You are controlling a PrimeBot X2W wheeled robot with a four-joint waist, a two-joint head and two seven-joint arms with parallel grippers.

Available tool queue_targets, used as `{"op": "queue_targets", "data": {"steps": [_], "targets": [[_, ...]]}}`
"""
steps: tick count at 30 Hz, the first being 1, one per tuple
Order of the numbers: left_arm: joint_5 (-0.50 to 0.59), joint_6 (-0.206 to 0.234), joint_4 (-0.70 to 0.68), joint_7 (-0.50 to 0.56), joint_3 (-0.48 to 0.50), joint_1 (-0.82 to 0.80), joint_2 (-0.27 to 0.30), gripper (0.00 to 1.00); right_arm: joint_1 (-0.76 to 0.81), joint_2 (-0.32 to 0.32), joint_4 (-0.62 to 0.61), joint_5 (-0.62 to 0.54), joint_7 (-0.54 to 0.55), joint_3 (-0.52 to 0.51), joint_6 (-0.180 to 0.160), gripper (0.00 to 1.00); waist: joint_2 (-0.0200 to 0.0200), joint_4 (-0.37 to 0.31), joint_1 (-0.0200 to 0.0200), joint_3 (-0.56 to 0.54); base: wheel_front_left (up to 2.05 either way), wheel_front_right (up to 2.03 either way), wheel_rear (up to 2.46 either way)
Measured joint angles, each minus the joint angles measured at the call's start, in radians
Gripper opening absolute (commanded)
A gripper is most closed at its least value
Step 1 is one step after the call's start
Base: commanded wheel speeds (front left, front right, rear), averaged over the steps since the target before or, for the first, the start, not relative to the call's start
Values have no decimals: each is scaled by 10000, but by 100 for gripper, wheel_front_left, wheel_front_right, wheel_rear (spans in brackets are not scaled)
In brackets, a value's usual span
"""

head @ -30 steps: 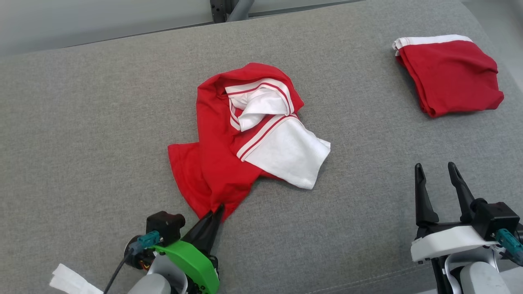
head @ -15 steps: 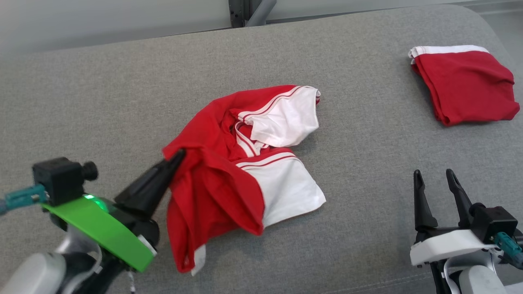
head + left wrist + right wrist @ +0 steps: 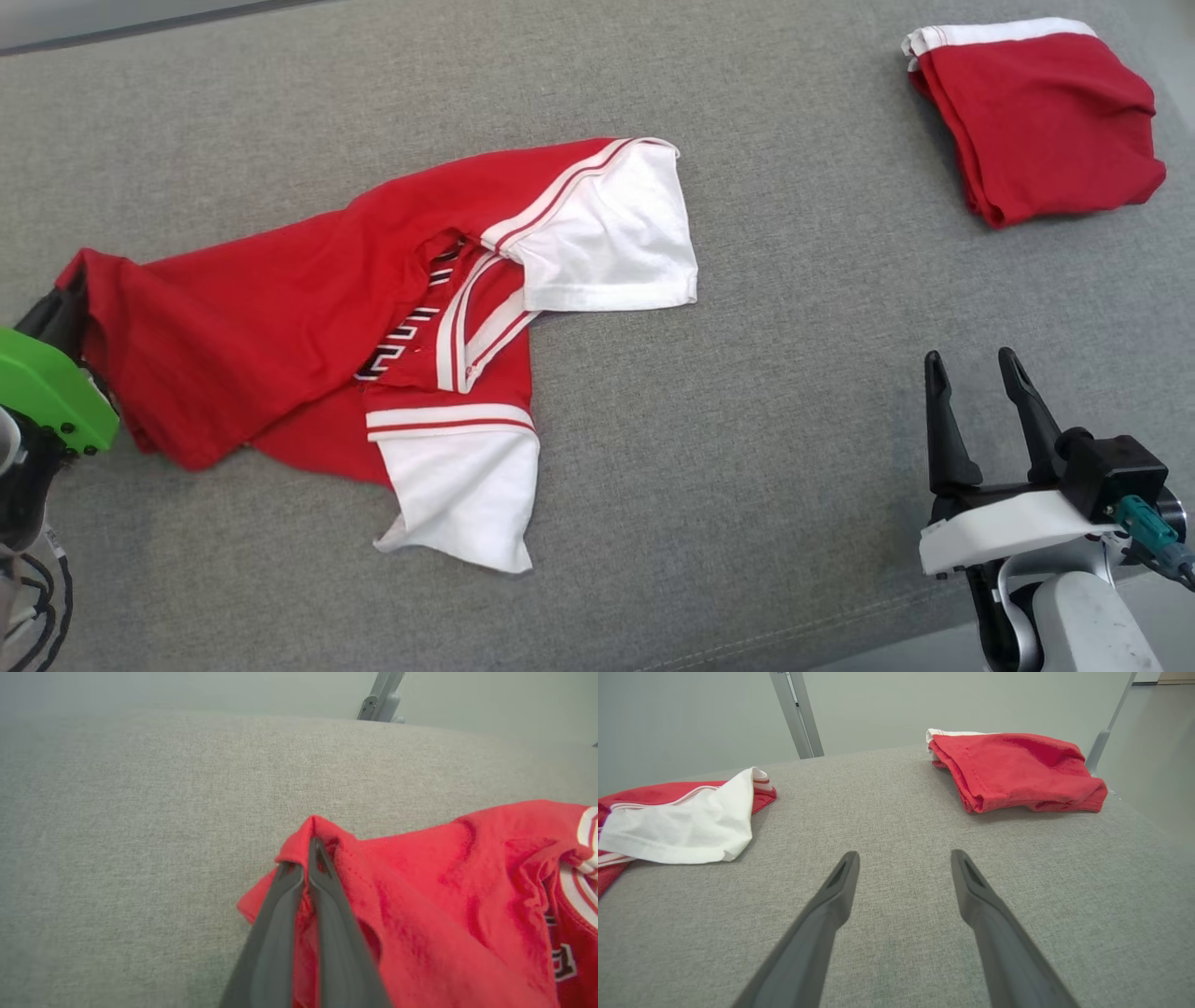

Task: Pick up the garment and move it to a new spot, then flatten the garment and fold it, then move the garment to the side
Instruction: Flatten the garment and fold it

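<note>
The left gripper (image 3: 62, 301), its two long dark fingers pressed tight together, is clenched on a bunched corner of the red short-sleeved jersey with white sleeves and white-striped trim (image 3: 280, 308). In the left wrist view the gripper (image 3: 303, 857) has red cloth (image 3: 444, 882) pinched between its tips and folded over them. In the head view this gripper sits at 9 o'clock, under its green cover (image 3: 47, 392).

The jersey lies rumpled on the grey woven fabric surface (image 3: 794, 373), spread from 9 o'clock to the middle. One white sleeve (image 3: 607, 238) points toward 4 o'clock and the other (image 3: 462, 495) toward 6 o'clock.

The right gripper (image 3: 971, 362) at 4 o'clock is spread wide and holds nothing. In its wrist view the gripper (image 3: 905, 856) has only grey surface between its fingers, well apart from the jersey (image 3: 682, 821).

A folded red garment with a white edge (image 3: 1036, 121) lies at 2 o'clock.
</note>
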Motion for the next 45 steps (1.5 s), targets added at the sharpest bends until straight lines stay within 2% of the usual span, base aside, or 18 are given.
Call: {"op": "queue_targets", "data": {"steps": [7, 11, 14, 19, 24, 29, 39, 40, 41, 42, 44, 45], "targets": [[654, 184, 1492, -2044, 46, -154, -652, 100, 176, 2, 92, 27, 0, -249, 0, 100, 0, -203, 0, 95, 0, 0, 0], [811, 686, 1429, -3218, 305, 402, -874, 100, 260, 4, 123, 17, 0, -284, 0, 100, 0, -113, 0, -149, 0, 0, 0], [731, 792, 819, -3670, 334, 1360, -1181, 100, 441, 4, 134, -6, 0, -370, 0, 100, 0, 25, 0, -447, 0, 0, 0], [527, 1078, -431, -3444, -128, 2977, -1749, 100, 666, 4, 119, -155, 0, -441, 0, 100, 0, 392, 0, -860, 0, 0, 0], [-13, 1450, -742, -3112, -81, 3545, -2105, 100, 662, 6, 52, -278, 0, -401, 0, 100, 0, 793, 0, -998, 0, 0, 0], [-253, 1304, -709, -2796, -119, 3461, -2253, 100, 551, 6, 6, -351, 0, -355, 0, 100, 0, 907, 0, -856, 0, 0, 0], [-376, 1252, -167, -2610, -203, 3034, -2383, 100, 533, 4, 8, -328, 0, -378, 0, 100, 0, 619, 0, -569, 0, 0, 0], [-378, 1241, -117, -2615, -201, 3008, -2385, 95, 533, 4, 8, -322, 0, -385, 0, 100, 0, 590, 0, -552, 0, 0, 0], [-380, 1210, -79, -2617, -207, 2985, -2385, 64, 532, 2, 6, -313, 0, -395, 0, 100, 0, 570, 0, -532, 0, 0, 0], [-393, 1179, -48, -2619, -219, 2944, -2387, 49, 531, 2, 6, -311, 0, -408, 0, 100, 0, 557, 0, -515, 0, 0, 0], [-393, 1120, 19, -2619, -251, 2886, -2395, 33, 528, 2, 6, -303, 0, -424, 0, 100, 0, 556, 0, -507, 0, 0, 0], [-393, 1093, 58, -2615, -280, 2871, -2399, 16, 529, 2, 6, -295, 0, -428, 0, 100, 0, 560, 0, -512, 0, 0, 0]]}}
